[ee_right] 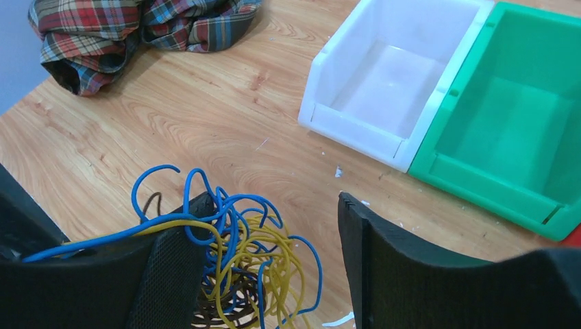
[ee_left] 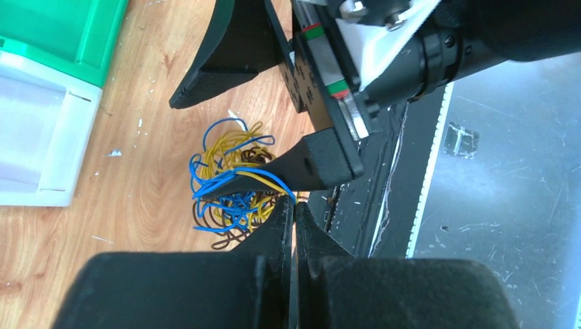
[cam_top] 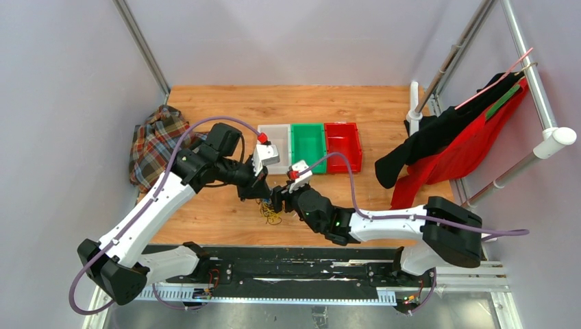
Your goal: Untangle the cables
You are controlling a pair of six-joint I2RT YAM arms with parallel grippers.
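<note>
The cables (cam_top: 271, 214) are a small tangle of blue, yellow and dark wires hanging above the wooden table just ahead of the arm bases. My left gripper (ee_left: 294, 205) is shut, with a blue and a yellow strand pinched at its tips and the tangle (ee_left: 229, 185) right in front. My right gripper (ee_right: 274, 233) stands open over the same tangle (ee_right: 253, 274). The taut blue and yellow strands run across its left finger (ee_right: 157, 274). In the top view both grippers, left (cam_top: 263, 195) and right (cam_top: 278, 201), meet above the bundle.
A white bin (cam_top: 273, 131), a green bin (cam_top: 308, 145) and a red bin (cam_top: 342, 144) stand in a row behind the grippers. A plaid cloth (cam_top: 156, 142) lies at the left. Black and red garments (cam_top: 452, 140) hang on a rack at the right.
</note>
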